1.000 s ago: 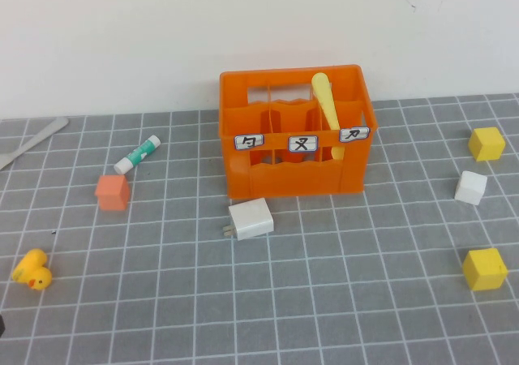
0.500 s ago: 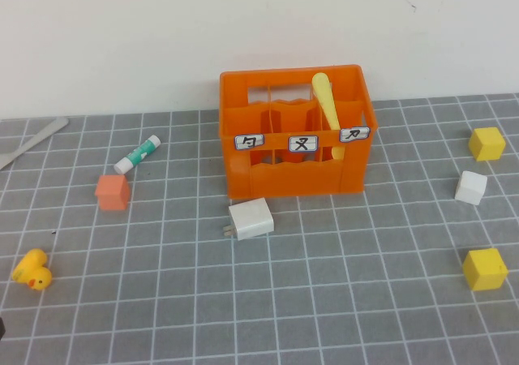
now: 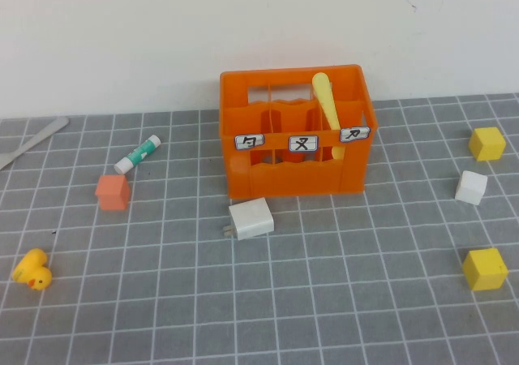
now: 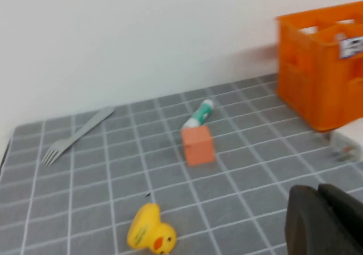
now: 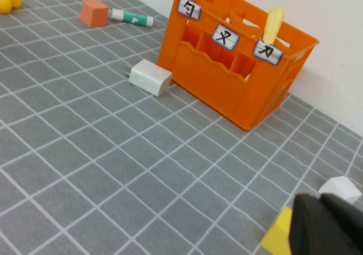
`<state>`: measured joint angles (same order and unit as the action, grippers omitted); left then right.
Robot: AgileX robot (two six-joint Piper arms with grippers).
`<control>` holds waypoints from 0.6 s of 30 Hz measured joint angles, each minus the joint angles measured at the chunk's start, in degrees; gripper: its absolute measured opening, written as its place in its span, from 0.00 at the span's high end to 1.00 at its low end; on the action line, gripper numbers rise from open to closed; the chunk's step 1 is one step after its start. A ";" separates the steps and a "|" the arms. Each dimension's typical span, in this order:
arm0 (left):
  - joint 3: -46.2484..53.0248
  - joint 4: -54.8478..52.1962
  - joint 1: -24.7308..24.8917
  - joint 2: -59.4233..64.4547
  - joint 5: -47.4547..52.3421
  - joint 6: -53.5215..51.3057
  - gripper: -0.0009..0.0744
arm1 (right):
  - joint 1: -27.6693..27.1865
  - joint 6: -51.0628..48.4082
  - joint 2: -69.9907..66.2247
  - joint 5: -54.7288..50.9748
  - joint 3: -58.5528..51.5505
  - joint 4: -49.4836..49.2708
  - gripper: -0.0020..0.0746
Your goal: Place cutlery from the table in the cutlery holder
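Observation:
The orange cutlery holder (image 3: 296, 166) stands at the middle back of the table (image 3: 324, 300). The pale yellow knife (image 3: 326, 103) stands tilted in its right compartment, and also shows in the right wrist view (image 5: 273, 24). The grey fork (image 3: 32, 140) lies flat at the far left back edge, seen whole in the left wrist view (image 4: 76, 135). Neither gripper shows in the high view. My left gripper (image 4: 323, 221) is shut and empty, high over the front left of the table. My right gripper (image 5: 329, 224) is shut and empty, over the front right near the yellow cube.
A green-and-white tube (image 3: 138, 154), a small orange cube (image 3: 112, 191) and a yellow duck (image 3: 32, 270) lie on the left. A white charger (image 3: 250, 218) lies in front of the holder. Two yellow cubes (image 3: 485, 268) and a white cube (image 3: 470, 187) lie on the right.
A small dark tip at the lower left edge of the high view has gone out of view. Nothing on the table has moved.

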<state>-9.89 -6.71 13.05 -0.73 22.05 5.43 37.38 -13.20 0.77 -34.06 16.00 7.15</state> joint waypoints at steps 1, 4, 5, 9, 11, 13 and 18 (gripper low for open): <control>1.04 2.73 -2.22 0.00 -1.18 -2.18 0.99 | 0.00 0.00 0.00 0.00 0.00 0.00 0.98; 5.88 7.62 -6.22 0.00 -6.90 -5.43 0.99 | 0.00 0.00 0.00 0.00 0.00 0.00 0.98; 7.51 8.14 -6.68 0.00 -8.67 -5.94 0.99 | 0.00 0.00 0.00 0.00 0.00 0.00 0.98; 11.04 9.22 -8.56 -0.04 -8.05 -3.62 0.99 | 0.00 0.00 0.00 0.00 0.00 0.00 0.98; 11.25 9.46 -9.13 -0.04 -4.06 -1.52 0.99 | 0.00 0.00 0.00 0.00 0.00 0.00 0.98; 11.25 9.45 -9.23 -0.14 -2.90 -0.55 0.99 | 0.00 0.00 0.00 0.00 0.00 0.00 0.98; 11.14 9.45 -9.63 -0.13 -2.67 -0.40 0.99 | 0.00 0.00 0.00 0.00 0.00 0.00 0.98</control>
<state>1.25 2.74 3.43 -0.86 19.38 5.03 37.38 -13.20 0.77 -34.06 16.00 7.15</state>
